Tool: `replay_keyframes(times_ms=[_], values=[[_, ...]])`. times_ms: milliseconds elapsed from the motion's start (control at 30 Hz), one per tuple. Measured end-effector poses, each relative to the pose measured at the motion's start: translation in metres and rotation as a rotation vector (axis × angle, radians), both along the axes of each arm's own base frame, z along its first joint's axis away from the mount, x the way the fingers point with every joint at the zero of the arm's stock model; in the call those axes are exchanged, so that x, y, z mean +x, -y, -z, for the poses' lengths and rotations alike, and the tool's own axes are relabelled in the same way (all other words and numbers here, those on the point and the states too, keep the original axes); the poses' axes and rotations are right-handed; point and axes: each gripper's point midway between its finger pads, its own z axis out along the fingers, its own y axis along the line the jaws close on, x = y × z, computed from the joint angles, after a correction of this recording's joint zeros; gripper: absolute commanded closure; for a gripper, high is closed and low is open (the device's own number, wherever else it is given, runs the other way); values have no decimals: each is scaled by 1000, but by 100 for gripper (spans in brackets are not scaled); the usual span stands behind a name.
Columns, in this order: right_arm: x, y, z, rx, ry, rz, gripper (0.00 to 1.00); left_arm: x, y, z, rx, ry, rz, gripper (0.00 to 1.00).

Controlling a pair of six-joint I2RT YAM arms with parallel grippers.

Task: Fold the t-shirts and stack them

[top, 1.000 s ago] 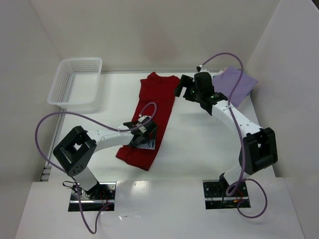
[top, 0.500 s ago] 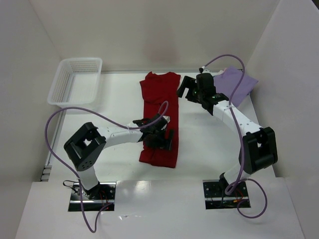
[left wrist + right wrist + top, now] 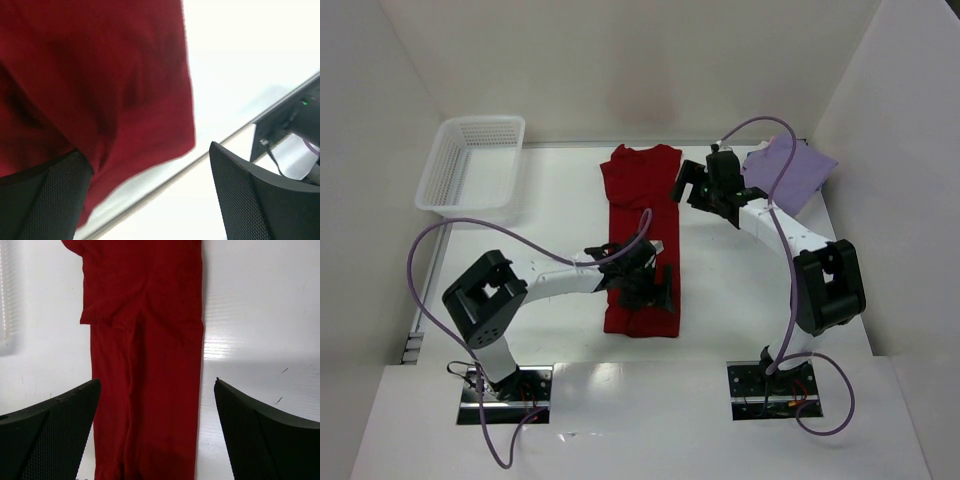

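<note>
From above, the dark red t-shirt (image 3: 640, 215) lies in the middle of the desk (image 3: 550, 200). It is folded into a long thin strip. Its long way runs from the far edge to the near edge, and the neck end points at the far edge. The left pincer (image 3: 650, 288) sits over the near end of the strip. The right pincer (image 3: 698, 186) is just beside the far end, on its right side. The lavender t-shirt (image 3: 788, 170) lies folded in the far right corner. A white basket (image 3: 470, 165) stands in the far left corner, well apart from both shirts.

In the left wrist view, the left pincer is spread wide. One finger (image 3: 45, 200) is down at the left with red cloth hanging right at it. The other finger is far off to the right over bare desk. I cannot tell if the cloth touches the finger. The red shirt's edge ends just past the middle.

In the right wrist view, the right pincer is spread wide too. Its two fingers (image 3: 45, 430) hang above the red strip, one on each side. The strip runs straight up and down between them, with a folded sleeve at the top left.
</note>
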Motion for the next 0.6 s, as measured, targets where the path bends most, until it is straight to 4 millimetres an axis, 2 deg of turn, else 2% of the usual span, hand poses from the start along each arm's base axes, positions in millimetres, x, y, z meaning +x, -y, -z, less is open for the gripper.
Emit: replay_keyframes(times_ms=[100,300,367,400,467,600], values=[[0,0,0,1,1,-1,1,2,-3,-18,-10,42,-21,1],[-4,-4,-5,22,6,-22,1,23,-19,-96,-103,264,-133,1],[-11,-5,-5,31,1,-34,1,25,-27,-105,-108,300,-165,1],[-14,-4,-5,34,0,-35,1,26,-29,-103,-98,306,-174,1],[-19,-5,-5,45,-2,-41,1,24,-35,-85,-55,286,-179,1],[-33,-5,-1,67,-20,-50,1,10,-56,-27,95,193,-174,1]])
